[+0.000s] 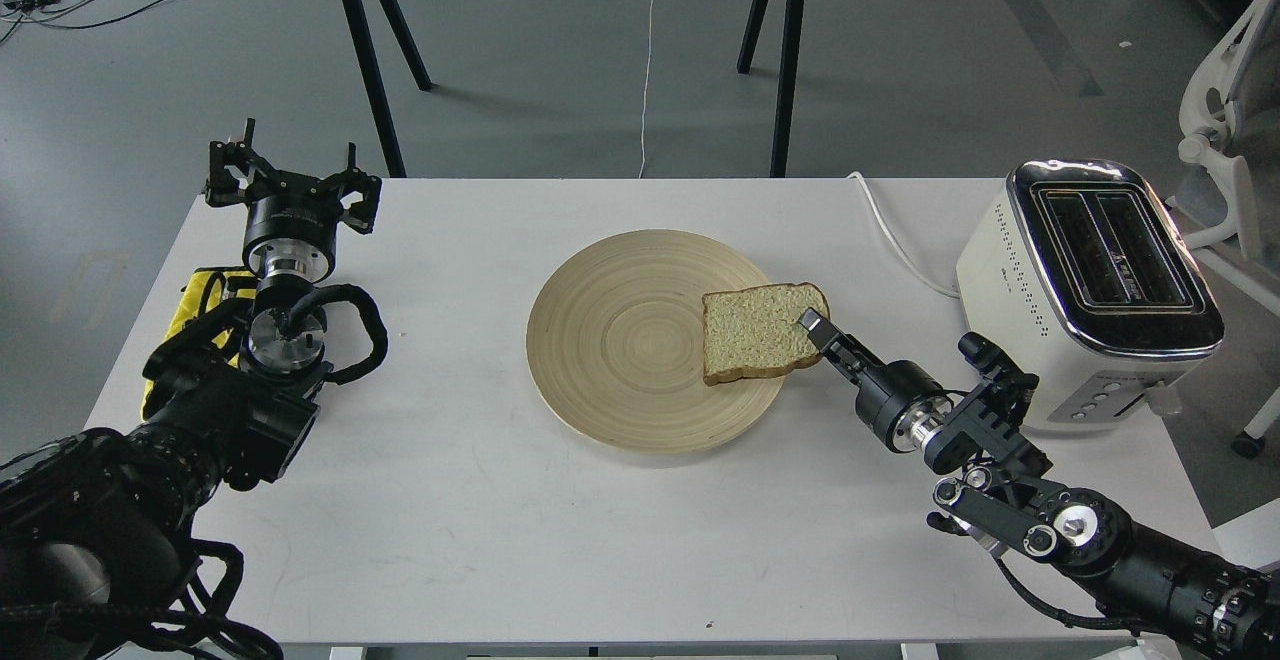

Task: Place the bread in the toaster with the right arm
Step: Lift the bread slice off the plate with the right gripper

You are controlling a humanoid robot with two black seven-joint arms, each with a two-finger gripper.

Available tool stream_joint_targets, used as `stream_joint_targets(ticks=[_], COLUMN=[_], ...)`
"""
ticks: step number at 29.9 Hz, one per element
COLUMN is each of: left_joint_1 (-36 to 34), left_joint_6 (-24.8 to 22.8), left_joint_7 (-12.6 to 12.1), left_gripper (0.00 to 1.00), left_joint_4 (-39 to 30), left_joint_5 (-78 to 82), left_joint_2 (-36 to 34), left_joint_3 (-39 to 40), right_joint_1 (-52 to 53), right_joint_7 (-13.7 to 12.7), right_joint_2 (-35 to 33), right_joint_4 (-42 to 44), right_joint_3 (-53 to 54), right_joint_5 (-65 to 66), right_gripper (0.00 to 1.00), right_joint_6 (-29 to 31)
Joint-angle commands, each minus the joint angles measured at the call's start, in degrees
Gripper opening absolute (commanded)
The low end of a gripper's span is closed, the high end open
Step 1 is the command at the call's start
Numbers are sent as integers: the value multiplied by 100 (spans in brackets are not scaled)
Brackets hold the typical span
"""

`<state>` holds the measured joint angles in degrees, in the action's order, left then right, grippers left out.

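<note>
The bread (755, 332) lies flat on the right part of a round wooden plate (620, 340), its right corner over the plate's rim. My right gripper (812, 325) reaches in from the lower right. One black finger lies on top of the bread's right edge and the other is hidden under the slice, so it looks clamped on that edge. The toaster (1090, 290) stands at the table's right end, both slots empty, its white cord (895, 235) running to the back. My left gripper (290, 180) is open and empty at the far left.
A yellow cloth (205, 300) lies by my left arm. The white table (450, 500) carries everything. A second table on black legs (370, 70) stands behind, and a white chair (1225, 140) is beside the toaster.
</note>
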<state>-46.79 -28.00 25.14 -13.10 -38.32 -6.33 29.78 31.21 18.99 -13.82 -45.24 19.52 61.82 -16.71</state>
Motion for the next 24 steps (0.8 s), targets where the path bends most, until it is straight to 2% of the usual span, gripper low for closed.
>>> stream_joint_targets(ticks=[1,7,17,24], left_joint_1=[-5,3,-5,-5], left_joint_6=[0,0,0,0], left_joint_7=[0,0,0,0], left_gripper=[100,100,100,100], left_joint_4=[0,0,0,0], left_joint_5=[0,0,0,0], left_joint_2=[0,0,0,0], left_joint_3=[2,2,2,2], right_joint_1=[-1,34,34,69], right_joint_7=[-1,61,113,-53], right_joint_2=[2,2,-129,-1270], right_joint_4=[-20,-196,-995,-2198], right_joint_3=[16,157,1255,2097], right_joint_5=[-21,-48,-48,-48], right_gripper=[7,5,4,4], right_joint_6=[-69,-166,-201,-236])
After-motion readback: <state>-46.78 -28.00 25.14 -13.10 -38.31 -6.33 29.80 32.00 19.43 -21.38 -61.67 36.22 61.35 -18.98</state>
